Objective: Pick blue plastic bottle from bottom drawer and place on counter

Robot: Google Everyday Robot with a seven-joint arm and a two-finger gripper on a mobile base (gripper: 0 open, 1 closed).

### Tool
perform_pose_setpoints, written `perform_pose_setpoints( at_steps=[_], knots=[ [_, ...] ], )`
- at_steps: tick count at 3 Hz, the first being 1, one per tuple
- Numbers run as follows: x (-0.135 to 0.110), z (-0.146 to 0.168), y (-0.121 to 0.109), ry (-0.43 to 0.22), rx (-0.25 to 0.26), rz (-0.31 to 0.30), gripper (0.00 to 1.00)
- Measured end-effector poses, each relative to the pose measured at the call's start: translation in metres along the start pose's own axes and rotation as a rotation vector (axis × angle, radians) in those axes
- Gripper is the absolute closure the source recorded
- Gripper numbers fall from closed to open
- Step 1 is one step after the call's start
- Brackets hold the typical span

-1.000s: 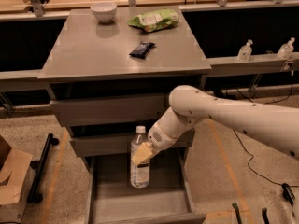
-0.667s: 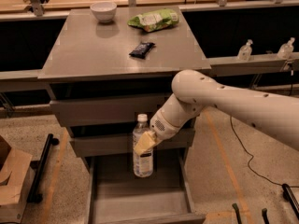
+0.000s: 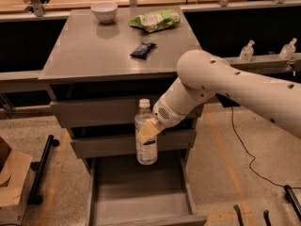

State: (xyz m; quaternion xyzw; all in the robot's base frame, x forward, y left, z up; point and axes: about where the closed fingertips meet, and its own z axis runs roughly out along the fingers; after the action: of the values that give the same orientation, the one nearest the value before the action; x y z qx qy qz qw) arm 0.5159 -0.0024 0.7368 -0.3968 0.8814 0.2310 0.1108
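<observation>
The gripper [image 3: 147, 132] sits in front of the cabinet's two drawer fronts [image 3: 94, 113], clamped on the bottle [image 3: 146, 151] at about mid-height. One pale pad [image 3: 148, 129] lies flat against the near side of the bottle. The other finger is hidden behind it, so the hold is probably a pinch from both sides.

The bottle stands upright. Its white cap [image 3: 144, 103] is just above the gripper and its base just below, hanging in the air. Straight beneath the gripper the drawer [image 3: 141, 189] is pulled out. The bottle's base is over the drawer's grey floor and not touching it.

The counter [image 3: 94, 55] lies above and behind the gripper, and the cap is lower than its front edge. Three things rest on the counter, all well apart from the gripper:
- A dark packet [image 3: 142, 49] is almost straight above the gripper.
- A green bag [image 3: 155, 20] is farther back and slightly to the right.
- A white bowl [image 3: 104, 11] is at the far back, off to the left.

The arm [image 3: 235, 84] runs up and to the right from the gripper and leaves the view at the right edge. Beyond the arm, to the right of the gripper and higher, two pump bottles [image 3: 247, 51] stand on a ledge. Low to the left a cardboard box [image 3: 11, 182] sits on the floor. A black cable [image 3: 240, 145] trails across the floor to the lower right.
</observation>
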Motion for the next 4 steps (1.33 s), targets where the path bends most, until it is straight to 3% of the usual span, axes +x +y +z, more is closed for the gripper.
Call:
perform_pose_setpoints(
  at_steps=[1, 2, 3, 4],
  knots=[
    [-0.012, -0.012, 0.005, -0.006, 0.043, -0.042, 1.0],
    [-0.039, -0.043, 0.015, -0.013, 0.11, -0.135, 1.0],
    [-0.081, -0.076, 0.018, -0.039, 0.164, -0.239, 1.0],
    [-0.139, -0.115, 0.036, -0.112, 0.211, -0.338, 1.0]
  ],
)
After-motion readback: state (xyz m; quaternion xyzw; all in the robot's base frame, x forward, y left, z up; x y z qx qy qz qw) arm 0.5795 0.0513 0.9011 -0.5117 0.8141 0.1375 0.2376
